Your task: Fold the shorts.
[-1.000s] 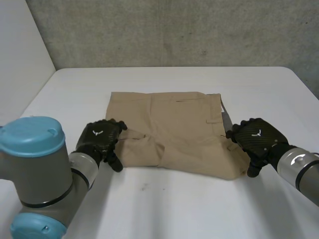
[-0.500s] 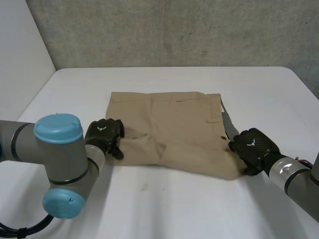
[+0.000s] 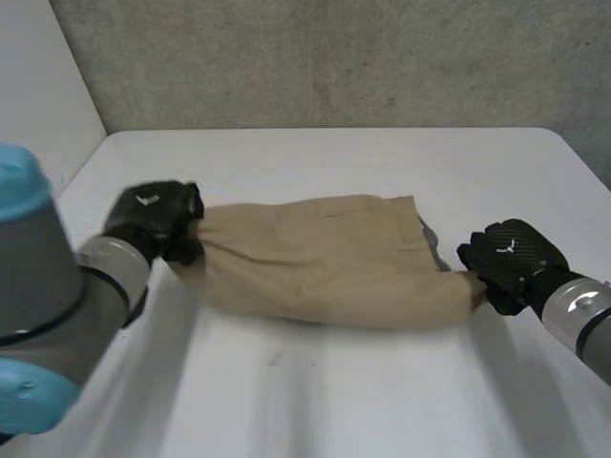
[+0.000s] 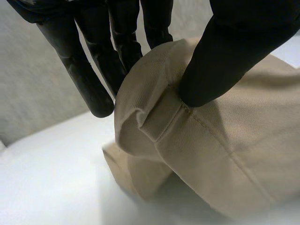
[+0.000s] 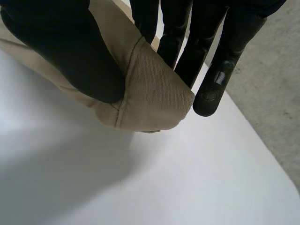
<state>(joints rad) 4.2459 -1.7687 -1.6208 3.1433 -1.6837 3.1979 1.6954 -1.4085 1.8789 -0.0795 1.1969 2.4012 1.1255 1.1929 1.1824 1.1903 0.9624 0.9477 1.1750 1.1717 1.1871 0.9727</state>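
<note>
The tan shorts [image 3: 325, 258] hang stretched between my two hands above the white table [image 3: 315, 391], their near edge lifted. My left hand [image 3: 153, 218] pinches the shorts' left end. In the left wrist view its thumb [image 4: 225, 56] presses a hemmed corner of the shorts [image 4: 159, 108] against the fingers [image 4: 93, 70]. My right hand [image 3: 511, 260] holds the right end. In the right wrist view its thumb [image 5: 70, 51] clamps a hemmed fold of the shorts [image 5: 150, 93] against the fingers [image 5: 220, 61].
A grey concrete wall [image 3: 325, 57] stands behind the table. The table's back edge [image 3: 325, 131] runs just beyond the shorts, and bare white surface lies in front of them.
Both hands closed on the near corners of the shorts and lifted them. The left hand moved outward and back, the right hand outward, and the flat cloth is now pulled taut and raised.
</note>
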